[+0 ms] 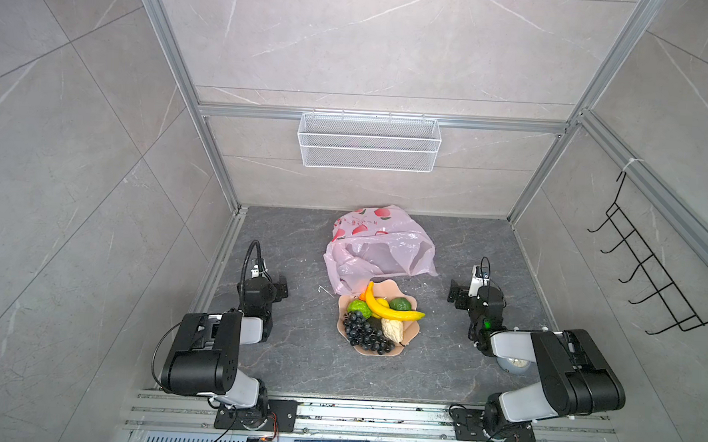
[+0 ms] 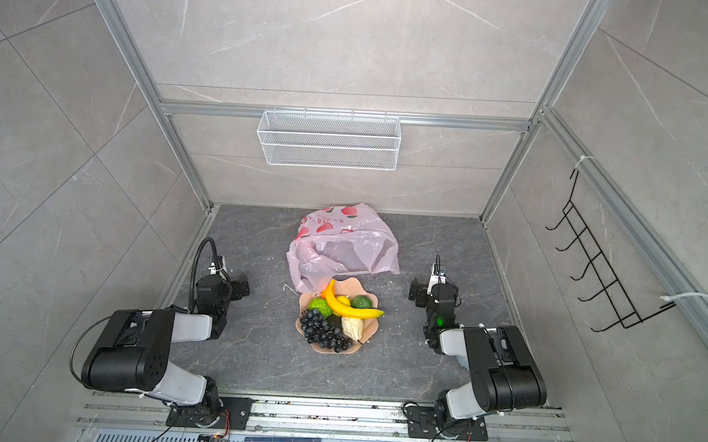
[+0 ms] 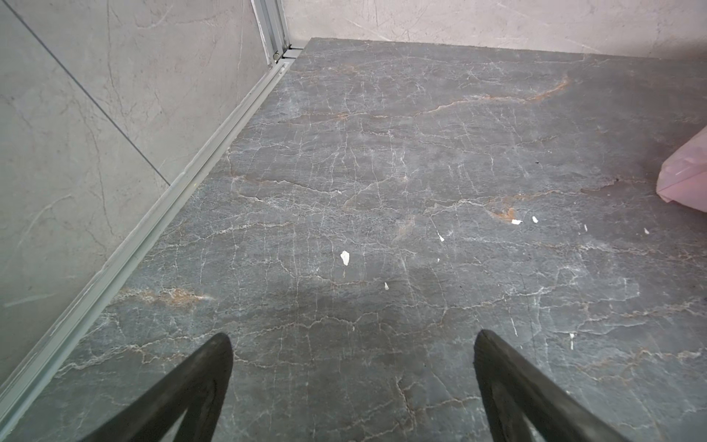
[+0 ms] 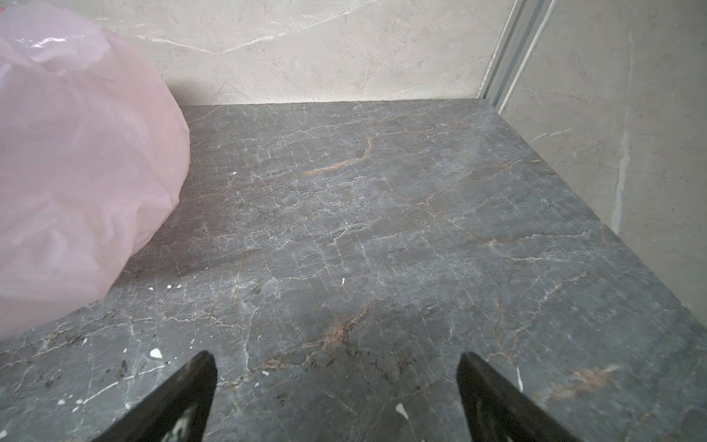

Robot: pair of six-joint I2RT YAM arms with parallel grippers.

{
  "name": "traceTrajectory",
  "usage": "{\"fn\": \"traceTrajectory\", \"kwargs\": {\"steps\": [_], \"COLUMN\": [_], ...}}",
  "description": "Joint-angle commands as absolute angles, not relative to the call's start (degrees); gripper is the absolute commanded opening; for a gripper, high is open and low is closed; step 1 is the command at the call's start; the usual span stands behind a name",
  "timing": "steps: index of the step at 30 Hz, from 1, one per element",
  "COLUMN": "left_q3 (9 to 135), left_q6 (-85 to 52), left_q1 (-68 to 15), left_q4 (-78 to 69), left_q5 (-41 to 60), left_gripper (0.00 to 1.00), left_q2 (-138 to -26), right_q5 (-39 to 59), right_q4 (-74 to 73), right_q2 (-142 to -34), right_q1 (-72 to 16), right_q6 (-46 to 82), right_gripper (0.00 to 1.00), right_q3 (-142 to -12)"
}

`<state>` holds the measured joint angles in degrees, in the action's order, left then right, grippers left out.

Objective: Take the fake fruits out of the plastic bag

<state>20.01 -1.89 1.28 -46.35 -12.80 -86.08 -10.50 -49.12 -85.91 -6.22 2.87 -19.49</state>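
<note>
Top views show fruits on plate; wrist cams just bag.

In both top views the bag covers the far rim of the plate, and its folds hide whatever lies inside. The orange shows only as a sliver between bag and banana. A dark piece is mostly covered by banana and grapes. The bag's lettering is too small to read. Both wrist views cut the bag off at the frame edge.
</note>
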Motion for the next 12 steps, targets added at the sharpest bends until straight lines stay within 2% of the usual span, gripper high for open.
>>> {"fn": "traceTrajectory", "kwargs": {"steps": [1, 12], "left_q3": [20.04, 19.95], "left_q6": [-1.96, -1.98], "left_q1": [1.37, 1.37], "left_q4": [-49.81, -49.84], "left_q5": [-11.87, -11.87], "left_gripper": [1.0, 1.0], "left_q2": [-85.96, -85.95], "right_q5": [-11.6, -12.77], "right_q4": [-50.85, -50.66], "right_q2": [-86.4, -86.59], "right_q1": [-6.31, -7.38], "right_q6": [1.76, 1.08], "right_gripper": [1.0, 1.0], "right_q3": [-19.95, -20.18]}}
